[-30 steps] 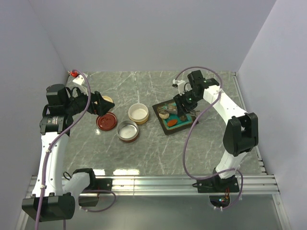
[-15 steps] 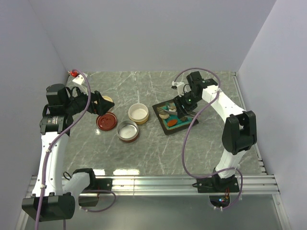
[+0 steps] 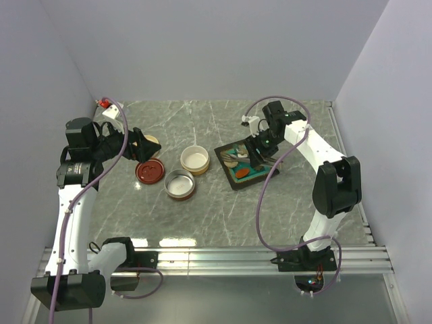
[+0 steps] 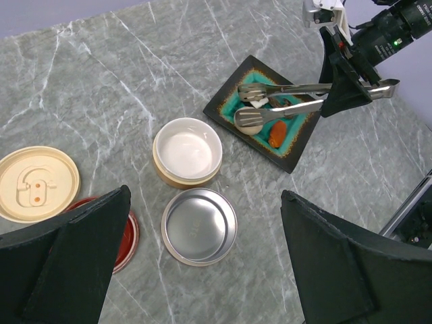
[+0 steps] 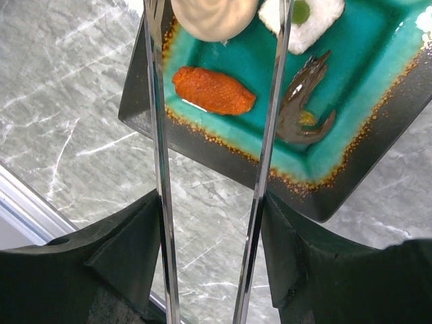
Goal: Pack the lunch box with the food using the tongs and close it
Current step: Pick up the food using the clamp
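Tongs (image 5: 160,135) sit pinched in the right gripper (image 5: 212,229), tips over the teal tray (image 5: 378,61). Left gripper (image 4: 202,223) hangs spread wide above the bench (image 4: 101,81).

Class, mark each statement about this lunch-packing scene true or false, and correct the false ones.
1. The right gripper holds the tongs above the teal tray. True.
2. The orange-red piece lies in the steel bowl. False: it lies on the tray; the bowl is empty.
3. The left gripper is open and empty. True.
4. The cream bowl is closed. False: its top is open; the cream lid lies on the table.
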You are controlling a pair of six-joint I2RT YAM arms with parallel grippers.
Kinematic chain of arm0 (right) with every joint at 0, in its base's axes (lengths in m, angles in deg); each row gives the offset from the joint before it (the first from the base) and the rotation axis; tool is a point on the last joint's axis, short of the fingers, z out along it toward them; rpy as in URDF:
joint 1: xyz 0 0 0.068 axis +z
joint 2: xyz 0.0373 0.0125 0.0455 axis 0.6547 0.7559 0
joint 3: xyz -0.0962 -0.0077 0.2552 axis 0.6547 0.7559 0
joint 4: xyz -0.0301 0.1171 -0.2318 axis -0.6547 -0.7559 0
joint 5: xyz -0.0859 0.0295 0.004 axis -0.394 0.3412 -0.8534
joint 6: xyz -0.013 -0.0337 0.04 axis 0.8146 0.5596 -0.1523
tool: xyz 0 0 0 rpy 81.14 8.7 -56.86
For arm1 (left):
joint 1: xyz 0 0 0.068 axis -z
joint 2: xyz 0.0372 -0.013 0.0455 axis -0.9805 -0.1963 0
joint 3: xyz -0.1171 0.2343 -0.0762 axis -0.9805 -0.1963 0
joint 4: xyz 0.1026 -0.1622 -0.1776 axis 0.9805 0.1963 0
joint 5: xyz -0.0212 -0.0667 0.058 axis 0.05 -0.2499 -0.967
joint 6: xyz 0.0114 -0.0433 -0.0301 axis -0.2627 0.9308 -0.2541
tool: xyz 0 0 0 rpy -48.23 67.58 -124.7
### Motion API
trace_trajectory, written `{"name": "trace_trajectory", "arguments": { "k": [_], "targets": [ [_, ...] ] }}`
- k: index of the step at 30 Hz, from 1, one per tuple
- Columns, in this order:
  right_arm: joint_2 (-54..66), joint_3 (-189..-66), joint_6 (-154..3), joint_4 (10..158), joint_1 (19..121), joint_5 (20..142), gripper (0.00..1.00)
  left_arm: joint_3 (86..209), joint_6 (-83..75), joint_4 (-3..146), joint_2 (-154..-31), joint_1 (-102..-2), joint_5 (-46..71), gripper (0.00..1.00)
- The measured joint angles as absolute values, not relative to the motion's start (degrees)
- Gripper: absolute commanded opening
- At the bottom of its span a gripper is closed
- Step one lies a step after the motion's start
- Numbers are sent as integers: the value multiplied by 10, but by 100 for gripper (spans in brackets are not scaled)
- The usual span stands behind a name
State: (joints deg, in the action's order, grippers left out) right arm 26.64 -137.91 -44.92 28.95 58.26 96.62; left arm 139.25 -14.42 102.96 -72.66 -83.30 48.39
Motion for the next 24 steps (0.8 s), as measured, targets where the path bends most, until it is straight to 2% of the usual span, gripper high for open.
{"name": "trace_trajectory", "arguments": {
  "k": [10,24],
  "targets": [
    [266,-1379,-436,259,583,971,61,1392,-144,1029,-727,-833,484,100],
    [259,-1381,-438,254,583,972,50,1392,-144,1028,-726,-833,484,99]
  ]
}}
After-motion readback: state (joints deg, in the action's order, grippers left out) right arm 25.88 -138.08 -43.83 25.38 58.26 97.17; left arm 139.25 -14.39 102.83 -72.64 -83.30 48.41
